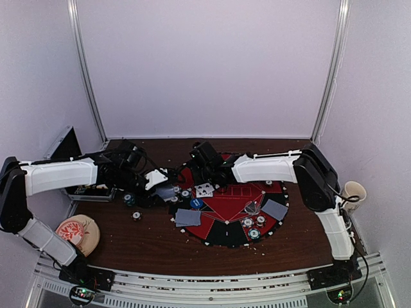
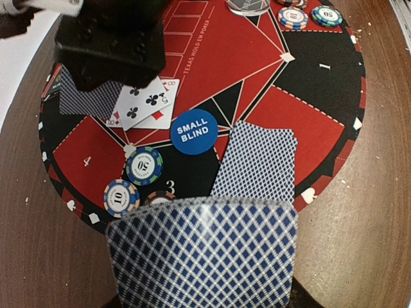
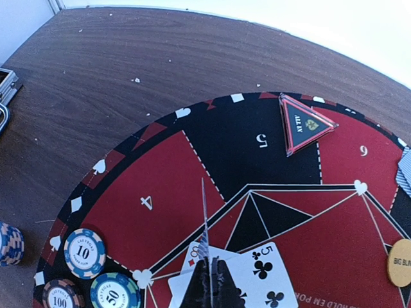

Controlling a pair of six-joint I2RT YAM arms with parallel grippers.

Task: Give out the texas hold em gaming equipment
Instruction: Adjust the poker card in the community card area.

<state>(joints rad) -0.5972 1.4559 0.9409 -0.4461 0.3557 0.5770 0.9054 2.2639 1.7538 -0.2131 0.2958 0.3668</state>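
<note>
While left end effector (image 1: pixel 156 181) grips card (image 2: pixel 202 256): three chips (image 2: pixel 144 165), one blue disc (image 2: pixel 194 131) nearby.

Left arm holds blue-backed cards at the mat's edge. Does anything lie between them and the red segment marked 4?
Yes. From the held cards toward segment 4, poker chips lie in the path near the 3: a 10 chip, a 50 chip, and a third chip mostly hidden by the cards.

Blue-backed cards (image 2: pixel 202 256) are running off the bottom of the left wrist view and covering half a chip (image 2: pixel 158 195). The right wrist view's edge is cutting through an orange disc (image 3: pixel 399 263).
</note>
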